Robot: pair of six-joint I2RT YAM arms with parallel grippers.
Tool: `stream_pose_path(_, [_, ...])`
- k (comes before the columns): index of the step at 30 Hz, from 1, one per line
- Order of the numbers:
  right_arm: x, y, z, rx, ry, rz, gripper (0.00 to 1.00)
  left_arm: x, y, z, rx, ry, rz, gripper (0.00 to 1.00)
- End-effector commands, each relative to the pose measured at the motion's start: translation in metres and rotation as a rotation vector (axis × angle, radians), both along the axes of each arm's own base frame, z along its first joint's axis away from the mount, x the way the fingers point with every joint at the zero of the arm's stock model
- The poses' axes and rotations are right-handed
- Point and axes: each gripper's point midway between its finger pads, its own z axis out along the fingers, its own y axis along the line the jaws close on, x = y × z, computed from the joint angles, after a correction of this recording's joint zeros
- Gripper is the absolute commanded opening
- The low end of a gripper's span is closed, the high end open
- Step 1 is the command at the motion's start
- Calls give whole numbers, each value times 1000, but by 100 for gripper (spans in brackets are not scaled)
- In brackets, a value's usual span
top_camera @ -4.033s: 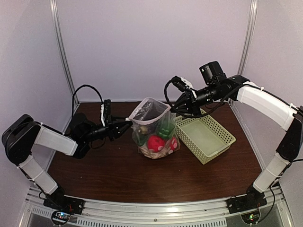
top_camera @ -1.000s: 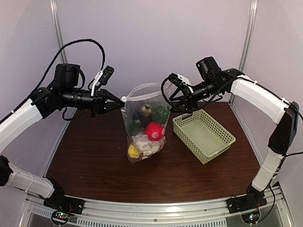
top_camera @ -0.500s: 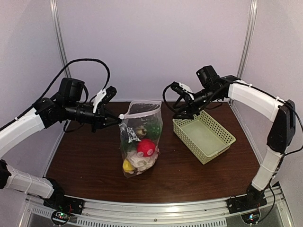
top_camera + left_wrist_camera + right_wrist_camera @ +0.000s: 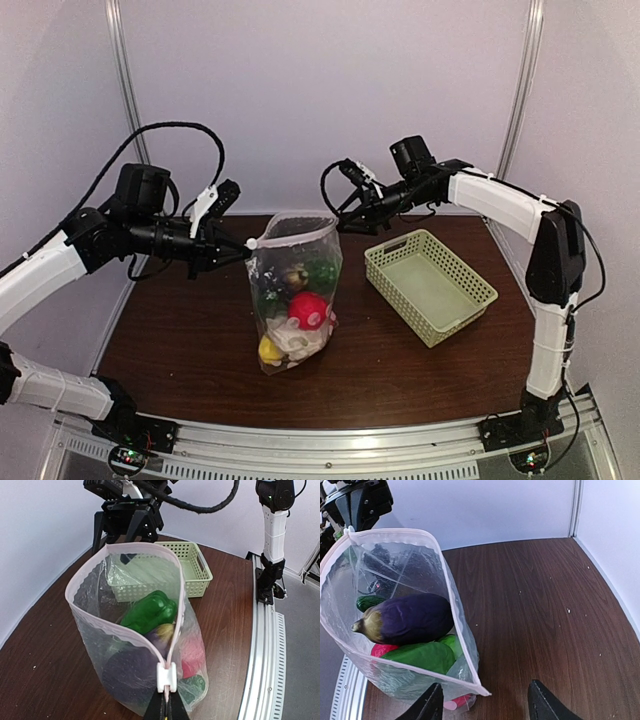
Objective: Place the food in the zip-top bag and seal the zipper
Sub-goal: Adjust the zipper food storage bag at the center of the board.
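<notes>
A clear, crinkly plastic bag (image 4: 296, 300) stands upright just left of the pale green lattice basket (image 4: 432, 285), its mouth open in an oval. Inside lie a glossy purple eggplant (image 4: 407, 617) and a round red ball (image 4: 308, 310). The left gripper (image 4: 165, 707) pinches the white zipper (image 4: 166, 676) at its end. The right gripper (image 4: 485, 705), left of the basket, has its fingers spread apart.

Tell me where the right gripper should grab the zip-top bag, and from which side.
Pinch the free mouth corner of the zip-top bag, where the zipper ends, opposite the left gripper. Come from the basket side: that flat seam points between the fingers of the open right gripper.
</notes>
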Motion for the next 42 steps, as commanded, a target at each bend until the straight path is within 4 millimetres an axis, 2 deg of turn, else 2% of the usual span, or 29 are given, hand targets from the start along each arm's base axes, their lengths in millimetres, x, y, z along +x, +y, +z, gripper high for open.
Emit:
stream_pose_path(1, [-7,13,20,89,21,80,51,3,3,3,8,-44,20,0])
stream_pose_path(4, [-12,15,22,112,40,114,38,5,6,1,22,-59,36,0])
stream_pose_path(7, [-15,13,25,120,41,123,10,8,9,-2,40,-64,53,0])
stream_pose_path(9, [-14,10,26,113,35,110,0,10,11,-3,49,-68,72,0])
stream_pose_path(11, [-11,2,27,100,23,90,0,13,15,-3,63,-79,100,0])
stream_pose_path(16, [-14,-33,28,-2,-50,53,0,19,32,-1,103,-137,183,0])
stream_pose_path(20, [-21,-51,27,-70,-90,38,0,17,31,-2,93,-132,176,0])
stream_pose_path(24, [-26,-55,31,-79,-87,37,0,20,28,-8,111,-117,164,0])
stream_pose_path(31, [-29,-65,47,-95,-127,15,0,20,31,8,127,-156,164,0])
stream_pose_path(36, [-35,-64,44,-78,-94,5,0,14,23,-8,126,-104,110,0])
stream_pose_path(38, [-41,-59,46,-91,-97,9,0,12,18,-8,101,-86,86,0])
stream_pose_path(39, [-46,-57,49,-99,-106,20,2,11,16,-5,87,-82,76,0])
stream_pose_path(40, [-50,-55,54,-105,-116,26,22,9,13,-1,70,-85,65,0])
stream_pose_path(41, [-55,-52,59,-109,-127,33,35,8,12,2,56,-90,54,0])
stream_pose_path(42, [-58,-49,64,-111,-148,38,43,7,11,6,45,-99,48,0])
